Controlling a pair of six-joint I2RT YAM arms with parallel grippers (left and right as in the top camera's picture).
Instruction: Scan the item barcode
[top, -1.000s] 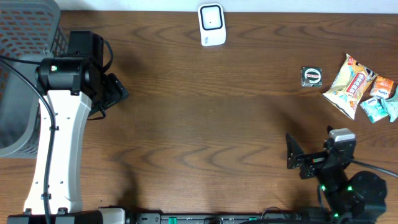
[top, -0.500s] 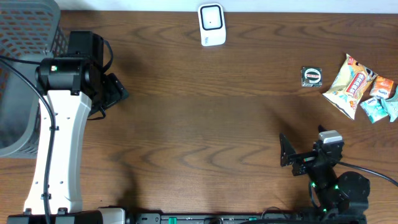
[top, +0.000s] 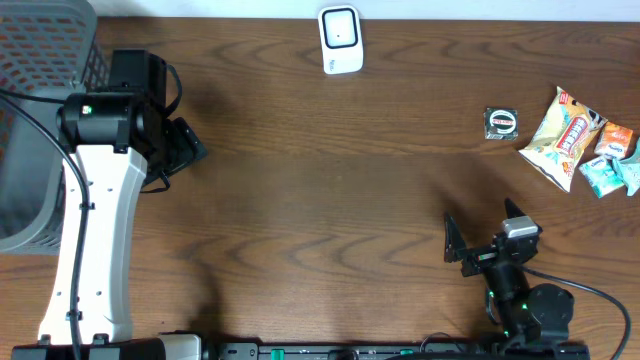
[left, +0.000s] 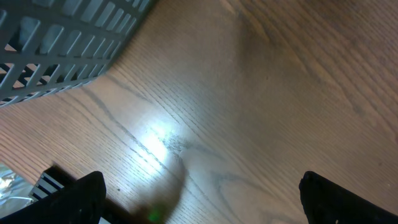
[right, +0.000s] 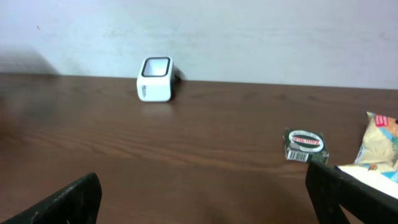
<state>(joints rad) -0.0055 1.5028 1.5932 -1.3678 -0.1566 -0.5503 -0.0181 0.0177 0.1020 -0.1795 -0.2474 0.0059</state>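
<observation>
A white barcode scanner (top: 340, 40) stands at the far edge of the table, also in the right wrist view (right: 155, 79). The items lie at the right: a small dark green packet (top: 501, 122) (right: 305, 145) with a barcode on its near side, and a yellow snack bag (top: 563, 136) beside it. My right gripper (top: 482, 235) (right: 205, 199) hovers open near the front edge, well short of the packet, with nothing between its fingers. At the left my left gripper (top: 186, 146) (left: 202, 202) is open over bare wood beside the basket.
A grey mesh basket (top: 40, 100) (left: 62, 43) fills the far left corner. Teal and orange snack packets (top: 612, 165) lie at the right edge next to the yellow bag. A pale wall rises behind the scanner.
The right arm has shifted left and back toward the front edge, its gripper still open. The left arm has not moved.
</observation>
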